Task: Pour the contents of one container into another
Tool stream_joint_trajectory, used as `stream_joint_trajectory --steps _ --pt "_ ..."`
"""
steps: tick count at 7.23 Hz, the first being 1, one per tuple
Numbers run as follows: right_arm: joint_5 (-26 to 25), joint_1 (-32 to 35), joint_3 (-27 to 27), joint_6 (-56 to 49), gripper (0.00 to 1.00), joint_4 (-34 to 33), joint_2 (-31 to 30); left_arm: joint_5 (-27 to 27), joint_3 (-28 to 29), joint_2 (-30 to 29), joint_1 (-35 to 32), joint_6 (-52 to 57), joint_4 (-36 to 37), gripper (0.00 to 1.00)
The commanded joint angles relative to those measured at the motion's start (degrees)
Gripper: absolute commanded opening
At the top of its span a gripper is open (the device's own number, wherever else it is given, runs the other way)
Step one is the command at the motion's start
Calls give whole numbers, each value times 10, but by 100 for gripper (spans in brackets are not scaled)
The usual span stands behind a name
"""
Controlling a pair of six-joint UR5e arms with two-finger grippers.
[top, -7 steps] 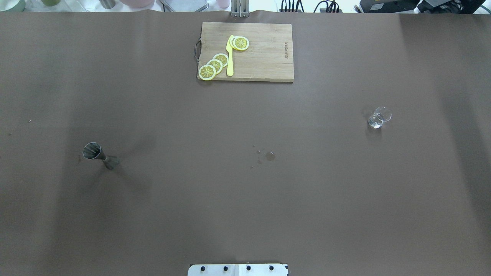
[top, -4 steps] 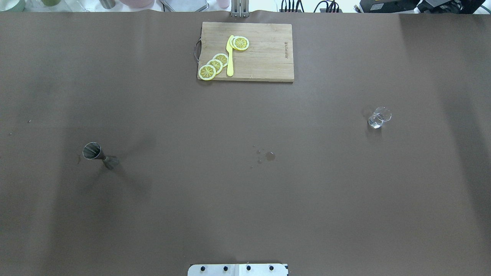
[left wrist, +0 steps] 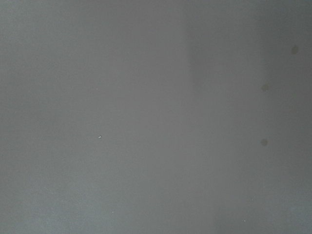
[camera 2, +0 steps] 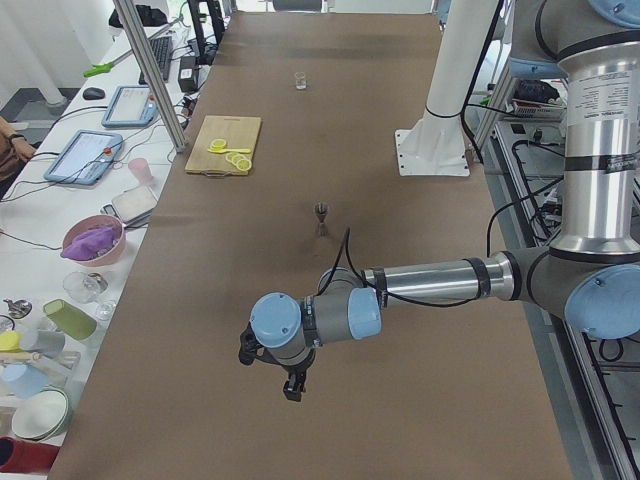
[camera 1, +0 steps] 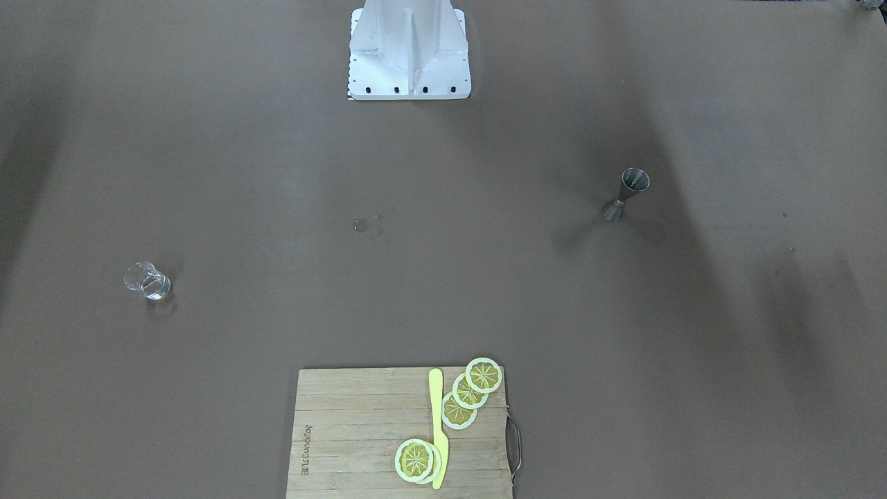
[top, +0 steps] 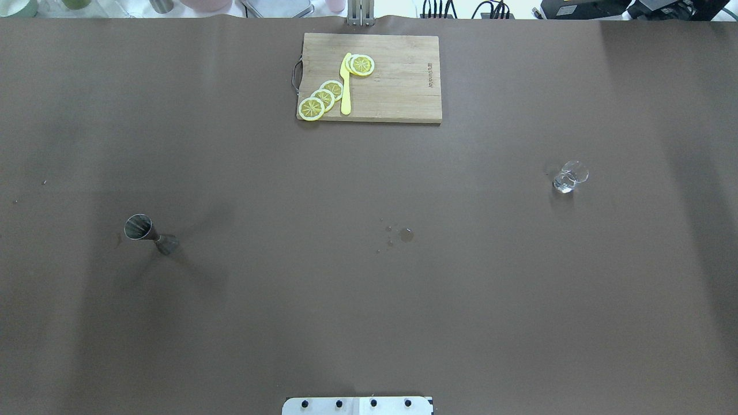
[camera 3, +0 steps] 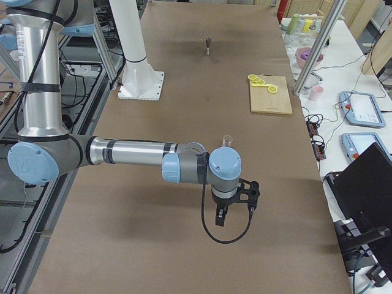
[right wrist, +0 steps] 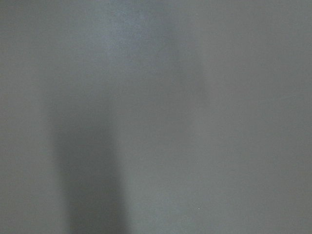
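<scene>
The left pincer [camera 2: 291, 388] shows only in the left side view, pointing down at the brown table [top: 369, 323] from the end of the near arm. From that view alone I cannot tell how far its jaws are parted. The right pincer [camera 3: 220, 218] likewise shows only in the right side view, pointing down from the near arm's wrist, and its opening cannot be judged either. Both wrist views show nothing but plain table surface.

The grey steel jigger [top: 149, 233] stands upright on the table well beyond the left pincer, further along the table towards its middle and touching nothing. The small clear glass cup [top: 569, 177] stands upright past the right pincer. In the right side view it peeks out just behind that arm's wrist joint [camera 3: 228, 141], apart from the pincer itself. Cup and jigger are well apart, each out on its own pincer's side of the table.

Between them, towards the robot's base, a few small wet spots [top: 406, 234] mark the table. At the far edge, away from both pincers, lies a wooden cutting board [top: 398, 86] with yellow lemon slices [top: 323, 98] and a yellow knife [top: 345, 86] on it.
</scene>
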Motion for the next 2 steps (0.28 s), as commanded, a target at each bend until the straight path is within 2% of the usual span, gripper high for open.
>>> stream_joint_trajectory --steps 1,2 --pt "2 1 1 1 100 1 -4 0 -1 0 0 0 0 99" --pt "2 1 1 1 100 1 -4 0 -1 0 0 0 -1 99"
